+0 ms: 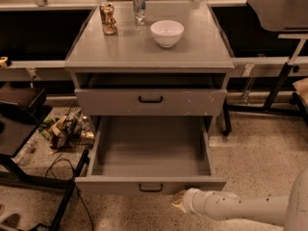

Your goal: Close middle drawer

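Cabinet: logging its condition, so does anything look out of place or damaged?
The middle drawer stands pulled far out, empty; the upper drawer shows white chips on its front. The pincer sits by the open drawer's front, low right.

Wide grey middle drawer (151,150), pulled far out, deep interior exposed, gripper (179,202) just below its front, right of centre

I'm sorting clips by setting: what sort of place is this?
Probably a lab or workshop: a grey metal cabinet with its middle drawer pulled out, a speckled hard floor, and floor clutter. The gripper sits low by the drawer's front.
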`<act>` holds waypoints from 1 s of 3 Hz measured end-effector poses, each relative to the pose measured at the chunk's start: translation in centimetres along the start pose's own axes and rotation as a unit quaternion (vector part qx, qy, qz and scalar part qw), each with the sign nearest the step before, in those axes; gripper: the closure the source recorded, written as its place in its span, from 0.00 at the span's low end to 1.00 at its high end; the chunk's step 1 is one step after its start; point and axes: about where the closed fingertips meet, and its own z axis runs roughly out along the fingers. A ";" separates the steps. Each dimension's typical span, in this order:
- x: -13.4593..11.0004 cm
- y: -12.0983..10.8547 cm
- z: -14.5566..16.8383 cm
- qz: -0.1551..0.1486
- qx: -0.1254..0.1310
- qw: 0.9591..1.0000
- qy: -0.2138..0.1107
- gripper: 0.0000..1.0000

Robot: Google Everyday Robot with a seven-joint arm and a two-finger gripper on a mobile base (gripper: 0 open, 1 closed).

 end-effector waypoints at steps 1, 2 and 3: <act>0.0 -0.7 0.3 -0.002 0.006 1.000 -0.002 1.00; -0.2 -3.9 1.0 -0.010 0.019 1.000 -0.002 1.00; -0.2 -3.8 1.0 -0.011 0.019 1.000 -0.002 1.00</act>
